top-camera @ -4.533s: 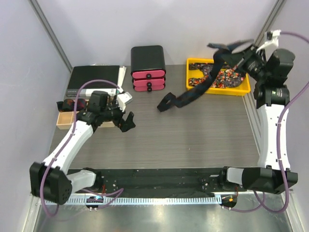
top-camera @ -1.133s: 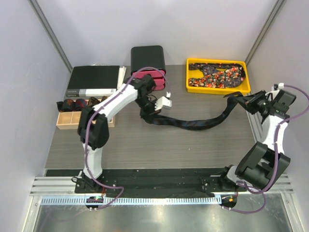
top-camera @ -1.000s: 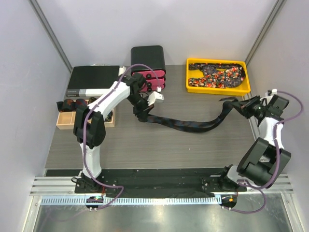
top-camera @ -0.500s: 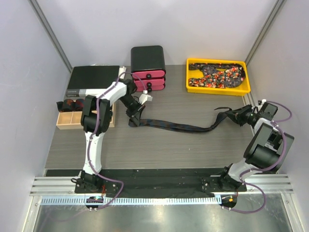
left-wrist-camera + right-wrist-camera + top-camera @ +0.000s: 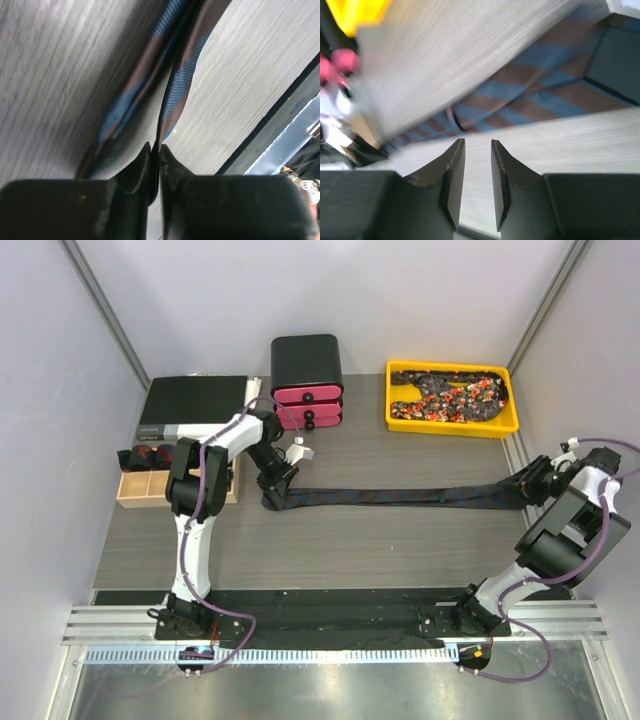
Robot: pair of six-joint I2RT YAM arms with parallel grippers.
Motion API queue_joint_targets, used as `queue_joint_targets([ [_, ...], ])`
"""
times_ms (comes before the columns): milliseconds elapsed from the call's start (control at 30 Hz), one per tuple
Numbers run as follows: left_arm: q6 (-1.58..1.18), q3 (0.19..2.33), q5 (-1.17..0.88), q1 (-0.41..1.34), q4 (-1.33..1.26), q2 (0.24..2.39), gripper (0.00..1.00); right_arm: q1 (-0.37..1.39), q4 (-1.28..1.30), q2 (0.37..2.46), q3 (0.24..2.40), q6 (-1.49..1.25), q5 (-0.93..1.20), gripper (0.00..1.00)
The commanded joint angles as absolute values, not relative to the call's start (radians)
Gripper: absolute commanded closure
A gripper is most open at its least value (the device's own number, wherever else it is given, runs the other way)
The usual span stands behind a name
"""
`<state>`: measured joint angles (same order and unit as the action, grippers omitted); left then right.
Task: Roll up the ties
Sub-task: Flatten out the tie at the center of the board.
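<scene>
Striped tie (image 5: 400,496): flat on table (image 5: 350,550), long axis side to side between the arms; left gripper (image 5: 155,148) at its left end, jaws nearly touching, grip unclear; right gripper (image 5: 478,144) parted, empty, beside right end.

Overhead and wrist views sharing tie (image 5: 400,497)
</scene>
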<state>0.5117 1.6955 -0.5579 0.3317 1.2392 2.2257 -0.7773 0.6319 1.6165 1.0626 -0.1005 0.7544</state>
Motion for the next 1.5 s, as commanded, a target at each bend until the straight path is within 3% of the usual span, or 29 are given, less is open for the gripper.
queue_joint_targets([
  [0,0.531,1.701,-0.528,0.33,1.281,2.131,0.83,-0.807,0.995,1.669,1.221,0.265,0.681,0.65],
  [167,0.54,1.755,-0.544,0.299,1.296,2.103,0.61,-0.775,1.009,1.713,1.327,0.417,0.672,0.6],
  [300,0.655,1.711,-0.61,0.296,1.275,2.019,0.44,-0.717,0.936,1.747,1.313,0.451,0.559,0.62],
  [367,0.699,1.657,-0.583,0.31,1.194,1.948,0.41,-0.693,0.901,1.761,1.304,0.428,0.514,0.64],
  [567,0.79,1.48,-0.408,0.4,0.973,1.836,0.37,-0.676,0.764,1.839,1.304,0.348,0.4,0.84],
  [700,0.837,1.407,-0.322,0.481,0.907,1.83,0.37,-0.66,0.73,1.876,1.292,0.344,0.351,0.89],
  [900,0.842,1.474,-0.232,0.514,0.929,1.945,0.47,-0.634,0.686,1.904,1.259,0.354,0.301,0.93],
  [1033,0.874,1.537,-0.192,0.506,1.003,2.002,0.75,-0.618,0.672,1.927,1.258,0.365,0.272,0.93],
  [1133,0.891,1.551,-0.192,0.499,1.034,2.005,0.83,-0.612,0.65,1.945,1.266,0.37,0.232,0.94],
  [1333,0.923,1.61,-0.222,0.465,1.121,2.025,0.94,-0.597,0.617,1.991,1.284,0.37,0.183,0.94],
  [1467,0.928,1.667,-0.282,0.434,1.18,2.037,0.94,-0.591,0.603,2.0,1.284,0.374,0.163,0.94],
])
